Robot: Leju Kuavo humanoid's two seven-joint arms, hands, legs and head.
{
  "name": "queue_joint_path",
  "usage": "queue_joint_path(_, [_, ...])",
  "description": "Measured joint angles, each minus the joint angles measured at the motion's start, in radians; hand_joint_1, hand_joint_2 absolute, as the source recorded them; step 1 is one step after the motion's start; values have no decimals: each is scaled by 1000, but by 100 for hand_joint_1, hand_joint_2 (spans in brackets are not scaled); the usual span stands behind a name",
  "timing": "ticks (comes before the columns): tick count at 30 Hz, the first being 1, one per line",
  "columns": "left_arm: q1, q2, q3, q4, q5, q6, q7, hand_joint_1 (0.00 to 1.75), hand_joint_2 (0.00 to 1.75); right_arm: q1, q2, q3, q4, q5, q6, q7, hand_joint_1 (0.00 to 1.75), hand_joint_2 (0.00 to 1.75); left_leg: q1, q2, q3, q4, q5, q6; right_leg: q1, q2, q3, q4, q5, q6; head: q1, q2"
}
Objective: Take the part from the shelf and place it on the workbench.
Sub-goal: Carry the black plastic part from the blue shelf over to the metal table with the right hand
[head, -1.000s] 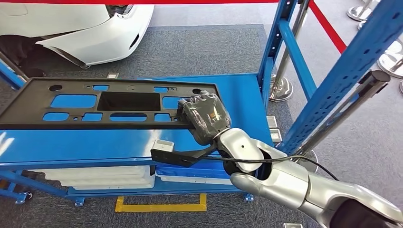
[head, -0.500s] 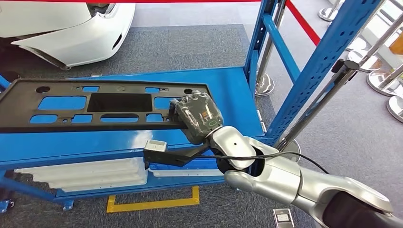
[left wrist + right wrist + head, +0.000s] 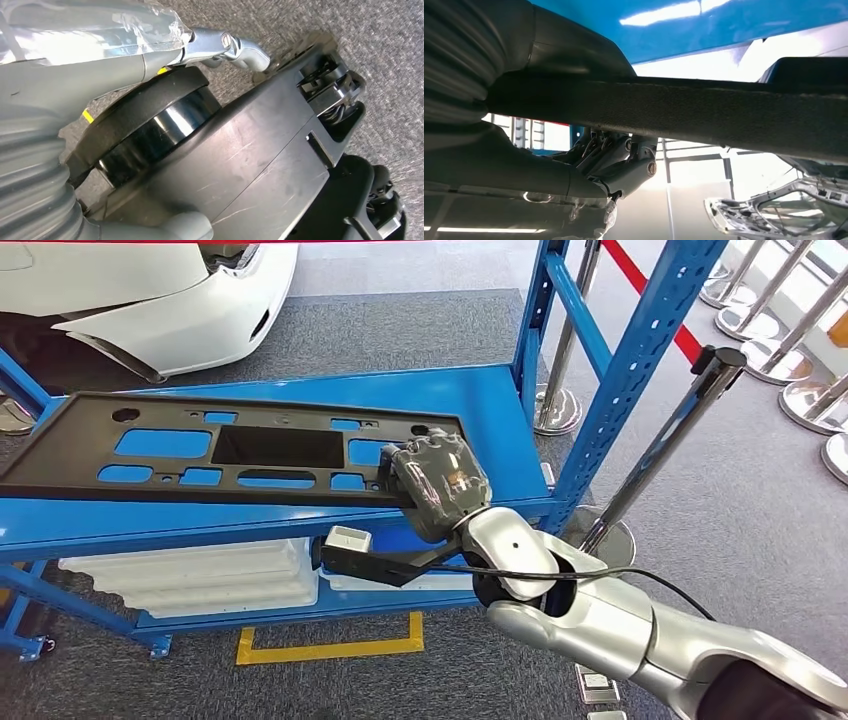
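Note:
The part (image 3: 150,465) is a long flat black plastic panel with several cut-outs, lying lengthwise over the top level of the blue shelf (image 3: 500,410). My right hand (image 3: 440,485) grips its right end, fingers curled over the top face near the shelf's front edge. In the right wrist view the panel's rough dark edge (image 3: 724,115) runs across the picture, with my right hand's fingers (image 3: 619,160) wrapped below it. In the left wrist view my left hand's grey ribbed cover (image 3: 30,165) shows, with a finger and the thumb tip in view.
Blue shelf uprights (image 3: 640,350) rise just right of my right hand. White panels (image 3: 190,575) lie on the lower shelf level. A white car body (image 3: 180,300) stands behind. Chrome barrier posts (image 3: 560,410) and a red belt (image 3: 650,290) stand at the right.
The whole view has shifted, so the camera moved. The panel, still gripped by my right hand, now sits nearer the shelf's front edge, with less blue surface showing in front of it.

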Motion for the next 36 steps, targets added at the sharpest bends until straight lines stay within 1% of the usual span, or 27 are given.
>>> queue_joint_path(3, [-4, 0, 0, 0, 2, 3, -2, 0, 175, -1, 2, 0, 0, -1, 0, 2, 175, 175, 5, -5, -37, 174, -146, -16, -2, 1, -40, -1, 34, -9, -19, 0])
queue_joint_path(4, [-4, 0, 0, 0, 2, 3, -2, 0, 175, 0, 2, 0, 0, -1, 0, 2, 175, 175, 7, -5, -40, 227, -169, -20, -2, 3, -56, 1, 45, -7, -24, 0])
queue_joint_path(5, [-4, 0, 0, 0, 3, 4, -2, 0, 175, 0, 2, 0, 0, -1, 0, 3, 175, 175, 9, -5, -31, 254, -167, -24, -2, 4, -71, 4, 56, -5, -27, 0])
queue_joint_path(6, [-3, 0, 0, 0, 3, 4, -2, 0, 175, 0, 2, 0, 0, -1, 0, 3, 175, 175, 13, -5, -6, 245, -145, -27, -3, 6, -87, 8, 66, -2, -30, 0])
queue_joint_path(8, [2, 0, 0, 0, 2, 5, -1, 0, 175, 0, 3, 0, 0, -1, 0, 3, 175, 175, 24, -14, 82, 138, -101, -35, -4, 12, -117, 18, 83, 9, -37, 0])
queue_joint_path(10, [6, 0, 0, 0, 2, 5, 0, 0, 175, -1, 3, -1, 0, -1, 0, 4, 175, 175, 28, -31, 159, 7, -106, -29, -1, 17, -138, 28, 101, 22, -42, 0])
queue_joint_path(11, [7, -1, 0, 0, 2, 5, 0, 0, 175, -2, 3, -1, 0, -1, -1, 4, 175, 175, 25, -37, 173, -28, -113, -21, 0, 20, -145, 29, 111, 28, -41, 0])
queue_joint_path(13, [7, -3, 1, 0, 3, 6, -1, 0, 175, 0, 2, -1, 1, -1, -1, 5, 175, 175, 18, -33, 162, -41, -99, 2, -6, 26, -157, 27, 131, 40, -33, 0])
queue_joint_path(14, [7, -3, 1, 0, 3, 6, -1, 0, 175, 1, 2, -1, 2, -2, -2, 6, 175, 175, 17, -27, 152, -43, -88, 11, -9, 27, -165, 33, 124, 46, -33, 0])
queue_joint_path(15, [6, -4, 1, -1, 3, 6, -2, 0, 175, 3, 2, 0, 3, -3, -2, 8, 175, 175, 17, -20, 139, -45, -76, 21, -12, 26, -176, 53, 97, 50, -30, 0])
queue_joint_path(16, [5, -4, 1, -1, 4, 6, -2, 0, 175, 4, 1, 0, 4, -4, -3, 11, 175, 175, 18, -13, 124, -46, -63, 30, -14, 22, -189, 92, 50, 53, -26, 0])
queue_joint_path(18, [2, -5, 1, -1, 3, 6, -3, 0, 175, 4, 1, 0, 6, -5, -3, 16, 175, 175, 13, -2, 94, -46, -40, 40, -13, 15, -215, 217, -57, 57, -12, 0])
queue_joint_path(19, [1, -5, 1, -1, 3, 6, -3, 0, 175, 4, 1, 0, 8, -5, -3, 18, 175, 175, 10, 4, 78, -45, -27, 42, -13, 14, -221, 280, -85, 56, -6, 0])
queue_joint_path(20, [-1, -5, 1, -1, 3, 6, -4, 0, 175, 4, 1, 0, 9, -5, -3, 20, 175, 175, 7, 9, 63, -45, -15, 43, -12, 13, -217, 322, -87, 55, -2, 0])
queue_joint_path(21, [-2, -5, 1, -1, 3, 6, -4, 0, 175, 4, 1, 0, 10, -4, -3, 22, 175, 175, 4, 14, 49, -44, -4, 44, -10, 13, -198, 333, -66, 51, 2, 0])
queue_joint_path(22, [-4, -5, 1, -2, 3, 6, -4, 0, 175, 4, 1, 0, 11, -3, -3, 25, 175, 175, 1, 19, 37, -43, 7, 44, -7, 9, -161, 307, -38, 46, 5, 0])
queue_joint_path(23, [-5, -5, 1, -3, 3, 6, -4, 0, 175, 4, 1, 0, 12, -2, -3, 27, 175, 175, -1, 24, 26, -42, 16, 43, -1, 1, -108, 249, -18, 38, 7, 0])
queue_joint_path(25, [-6, -6, 2, -5, 2, 6, -4, 0, 175, -1, 2, 0, 14, -1, -3, 30, 175, 175, -6, 31, 13, -40, 33, 39, 12, -25, 6, 93, -26, 19, 10, 0])
queue_joint_path(26, [-6, -7, 2, -6, 1, 6, -3, 0, 175, -4, 2, -1, 14, -1, -3, 31, 175, 175, -7, 35, 10, -41, 42, 36, 18, -34, 41, 36, -40, 11, 10, 0])
queue_joint_path(27, [-6, -8, 2, -6, -1, 6, -2, 0, 175, -6, 3, -1, 14, -1, -3, 32, 175, 175, -7, 40, 9, -42, 51, 32, 21, -35, 56, 2, -48, 5, 10, 0])
queue_joint_path(29, [-6, -6, 2, -6, -2, 7, 0, 0, 175, -8, 3, -1, 15, 0, -3, 34, 175, 175, -7, 41, 4, -44, 58, 22, 14, -28, 52, -15, -33, 1, 13, 0])
queue_joint_path(30, [-6, -6, 2, -6, -3, 7, 1, 0, 175, -8, 3, -1, 16, 0, -2, 34, 175, 175, -7, 32, -3, -30, 39, 14, 10, -25, 44, -19, -20, -2, 11, 0])
queue_joint_path(31, [-7, -5, 2, -5, -2, 7, 1, 0, 175, -8, 4, 0, 17, 0, -2, 35, 175, 175, -6, 20, -13, 1, 1, 4, 5, -23, 33, -22, -7, -6, 5, 0])
queue_joint_path(33, [-9, -5, 2, -5, -2, 7, 0, 0, 175, -8, 7, 0, 20, 0, -2, 35, 175, 175, 1, 1, -36, 113, -100, -14, 5, -12, 3, -20, 13, -11, -8, 0])
queue_joint_path(34, [-9, -5, 3, -5, -2, 7, -1, 0, 175, -8, 9, 0, 21, 0, -2, 35, 175, 175, 4, -1, -43, 175, -127, -21, 5, -6, -12, -17, 22, -11, -12, 0])
queue_joint_path(35, [-10, -5, 3, -5, -2, 8, -3, 0, 175, -8, 10, 1, 23, 0, -1, 35, 175, 175, 8, -2, -43, 223, -127, -26, 4, 2, -28, -13, 31, -8, -14, 0])
queue_joint_path(36, [-10, -5, 4, -5, -1, 10, -4, 0, 175, -8, 11, 1, 24, -1, -1, 35, 175, 175, 11, -2, -33, 244, -104, -31, 1, 9, -44, -7, 40, -4, -17, 0])
